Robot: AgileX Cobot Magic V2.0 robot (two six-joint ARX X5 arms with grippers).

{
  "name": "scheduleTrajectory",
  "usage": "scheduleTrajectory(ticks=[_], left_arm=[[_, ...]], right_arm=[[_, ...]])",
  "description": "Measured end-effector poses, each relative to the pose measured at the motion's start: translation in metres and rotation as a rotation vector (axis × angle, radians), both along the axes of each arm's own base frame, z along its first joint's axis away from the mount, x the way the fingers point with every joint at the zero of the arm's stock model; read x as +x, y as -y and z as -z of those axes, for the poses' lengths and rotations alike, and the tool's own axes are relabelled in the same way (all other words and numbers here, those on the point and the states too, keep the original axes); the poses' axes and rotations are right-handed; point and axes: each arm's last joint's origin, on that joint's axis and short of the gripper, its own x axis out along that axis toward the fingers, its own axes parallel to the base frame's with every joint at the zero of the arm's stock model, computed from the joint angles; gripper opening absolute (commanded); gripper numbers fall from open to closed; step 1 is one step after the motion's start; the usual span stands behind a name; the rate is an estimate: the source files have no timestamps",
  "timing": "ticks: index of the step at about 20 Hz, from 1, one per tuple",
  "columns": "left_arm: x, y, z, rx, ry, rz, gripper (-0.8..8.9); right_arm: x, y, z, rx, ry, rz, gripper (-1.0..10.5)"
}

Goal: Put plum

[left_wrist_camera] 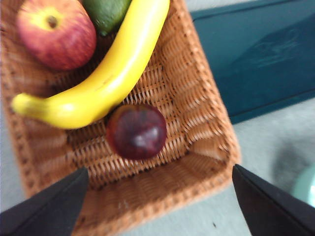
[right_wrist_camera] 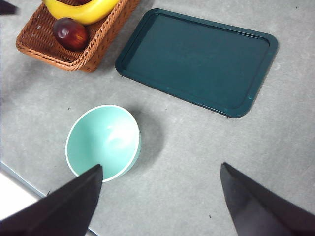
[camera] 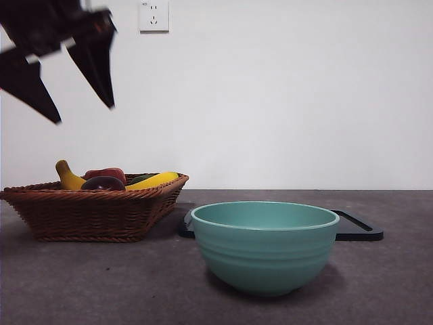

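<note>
The plum (left_wrist_camera: 136, 131) sits in the wicker basket (left_wrist_camera: 206, 103), near one corner, on the woven floor w/ bare weave on most sides. It touches, or nearly touches, the banana (left_wrist_camera: 106, 73), which curves past it toward the apple (left_wrist_camera: 55, 32) and a green fruit (left_wrist_camera: 106, 12) at the far end. In the front view the plum (camera: 103, 183) only just shows above the basket rim (camera: 95, 193), at the table's left side.

The left claw (left_wrist_camera: 157, 206) hangs high above the basket, jaws wide apart, nothing between them. The wrist view puts the plum roughly midway between the two jaws, a bit toward the banana side, so the drop looks close to straight down. The plum is round, so no long axis to line up with; what matters is the banana on one side and the basket wall on the other.

The right claw (right_wrist_camera: 160, 199) waits over the open tabletop, jaws also wide & empty, w/ the teal bowl (right_wrist_camera: 103, 142) by one jaw and the dark tray (right_wrist_camera: 197, 61) beyond. It's well away from the basket, so the left arm is clearly the nearer one for the pick.

Judgement: the grab isn't begun yet. Next move probably calls for a descent w/ one jaw slipping into the gap beside the banana.
</note>
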Motion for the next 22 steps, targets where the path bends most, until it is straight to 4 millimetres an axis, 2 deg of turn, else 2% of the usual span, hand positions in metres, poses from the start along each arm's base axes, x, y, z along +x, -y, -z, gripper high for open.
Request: scheduleTrajectory(ticks=[7, 12, 22], left_arm=[[0.034, 0.014, 0.047, 0.032, -0.085, 0.007, 4.64], [0.048, 0.018, 0.070, 0.072, -0.098, -0.012, 4.64], [0.057, 0.024, 0.089, 0.083, -0.124, -0.001, 4.59]], right_arm=[[0.000, 0.000, 0.000, 0.000, 0.000, 0.000, 3.8], [0.000, 0.000, 0.000, 0.000, 0.000, 0.000, 3.8], [0.000, 0.000, 0.000, 0.000, 0.000, 0.000, 3.8]])
